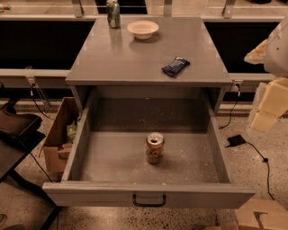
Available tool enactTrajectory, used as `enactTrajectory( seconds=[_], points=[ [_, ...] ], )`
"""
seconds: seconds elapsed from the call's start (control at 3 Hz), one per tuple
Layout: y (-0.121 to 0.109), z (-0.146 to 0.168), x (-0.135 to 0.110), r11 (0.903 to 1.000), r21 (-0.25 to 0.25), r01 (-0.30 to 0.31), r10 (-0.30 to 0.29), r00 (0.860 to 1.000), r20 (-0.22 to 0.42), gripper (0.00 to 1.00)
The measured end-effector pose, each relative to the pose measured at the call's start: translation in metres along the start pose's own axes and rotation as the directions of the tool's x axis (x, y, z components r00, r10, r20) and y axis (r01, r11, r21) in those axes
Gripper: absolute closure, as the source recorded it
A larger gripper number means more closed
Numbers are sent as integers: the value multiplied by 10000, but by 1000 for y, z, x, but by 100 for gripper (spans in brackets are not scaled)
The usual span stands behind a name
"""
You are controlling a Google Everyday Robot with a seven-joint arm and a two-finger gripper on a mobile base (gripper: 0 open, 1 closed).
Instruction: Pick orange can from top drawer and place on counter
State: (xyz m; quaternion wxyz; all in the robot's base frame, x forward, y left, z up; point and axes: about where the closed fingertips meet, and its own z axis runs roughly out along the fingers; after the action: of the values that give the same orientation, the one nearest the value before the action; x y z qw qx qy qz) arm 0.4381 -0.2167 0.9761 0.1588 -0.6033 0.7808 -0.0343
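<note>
Looking down at a grey metal cabinet, we see its drawer [112, 158] pulled wide open toward us, the dark handle [149, 201] at the middle of the front panel. The orange can [155, 148] stands upright on the speckled drawer floor, roughly centred from left to right and a little nearer the front than the back, touching none of the walls. Its silver top faces up.

Above and behind the drawer lies the tabletop [112, 58]. On it we find a green can [113, 13] upright near the far edge, a pale bowl [142, 29] just beside it to the right, and a dark blue snack packet [175, 66] lying flat nearer the front right.

At the right edge of the view, pale segments of the robot's arm [272, 99] hang beside the cabinet. What we take for the end effector [261, 218] is the pale shape at the right edge, above the drawer's front right corner and well apart from the orange can. It is released.

A cardboard box [56, 134] sits on the floor against the drawer's left side, and a black plug [235, 140] with its cable lies on the floor to the right.
</note>
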Motion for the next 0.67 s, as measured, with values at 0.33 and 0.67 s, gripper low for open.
enactTrajectory(
  seconds=[0.33, 0.67],
  points=[
    [0, 0, 0, 10000, 0, 0, 0, 10000, 0, 0],
    [3, 1, 3, 9997, -123, -196, 203, 9977, 649, 0]
  ],
)
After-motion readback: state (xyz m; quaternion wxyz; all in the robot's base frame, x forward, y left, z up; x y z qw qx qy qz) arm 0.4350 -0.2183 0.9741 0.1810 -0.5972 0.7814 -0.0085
